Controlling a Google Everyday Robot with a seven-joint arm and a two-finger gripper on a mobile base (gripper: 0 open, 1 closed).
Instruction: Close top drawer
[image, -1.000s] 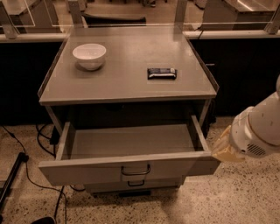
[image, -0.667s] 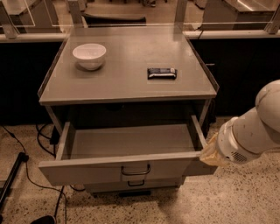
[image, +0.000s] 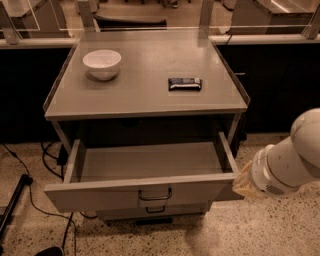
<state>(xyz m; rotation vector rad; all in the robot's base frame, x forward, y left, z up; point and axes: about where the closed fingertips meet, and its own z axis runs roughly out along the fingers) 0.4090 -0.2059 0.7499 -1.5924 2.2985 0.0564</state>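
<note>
While the wide shallow grey top drawer (image: 100, 192) stands pulled out below the grey cabinet surface (image: 145, 97), my gripper (image: 242, 184) sits at the right end of its front panel, seemingly touching it. Spread or pressed together, I cannot tell. The drawer looks empty, so I judge it stiff and light on its slides. Best push flat on the panel, near the small dark loop handle (image: 155, 194). The floor in front is open; cabinet posts flank the drawer's sides.

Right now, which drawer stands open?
The top drawer, widest, pulled out, inside showing; the narrower front beneath sits pushed in. The gripper is beside the top drawer's right front corner.
</note>
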